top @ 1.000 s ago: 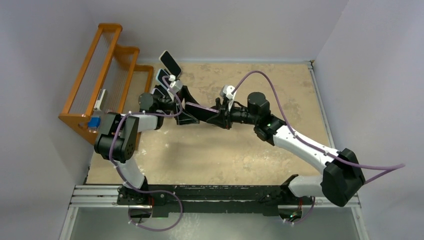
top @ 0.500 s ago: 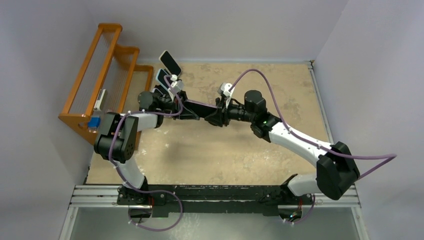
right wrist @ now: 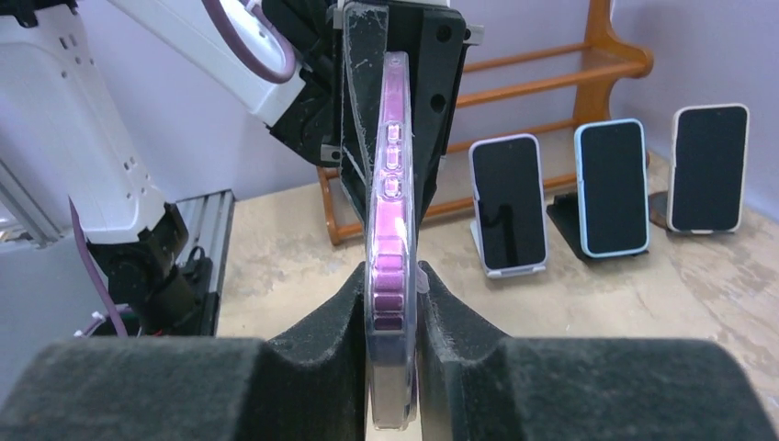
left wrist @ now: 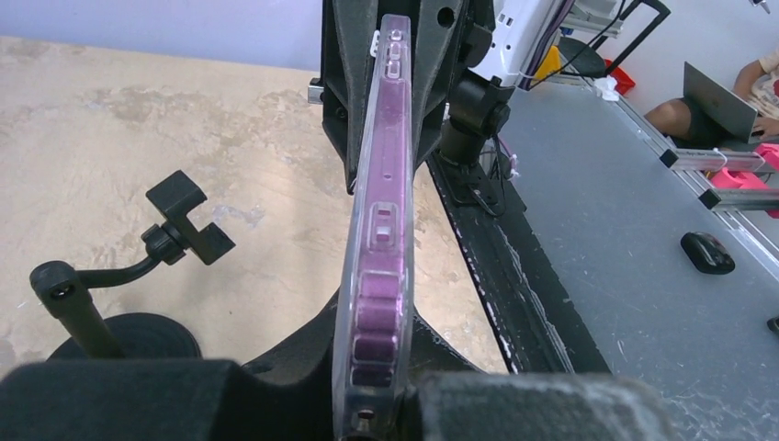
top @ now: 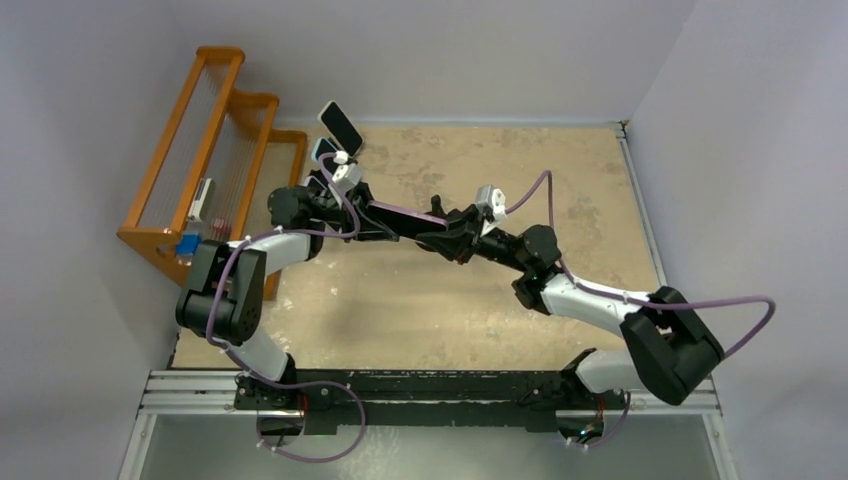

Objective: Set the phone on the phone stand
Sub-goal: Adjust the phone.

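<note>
Above the surface (top: 470, 310), mid-air | phone (right wrist: 389, 184) edge-on between both arms | left gripper (left wrist: 372, 395) clamped on phone | right gripper (right wrist: 390, 312) pinching phone | phone stand (left wrist: 180, 228) on surface, apart from phone

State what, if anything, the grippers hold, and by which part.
One purple-cased phone, shared between both arms: the left gripper pinches one end and the right gripper pinches the opposite end, each clamped across its flat faces.

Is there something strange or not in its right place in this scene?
Yes. The left claw and the right claw both grip the same phone, one at each end, in the air between the arms. The black phone stand on the table holds nothing.
</note>
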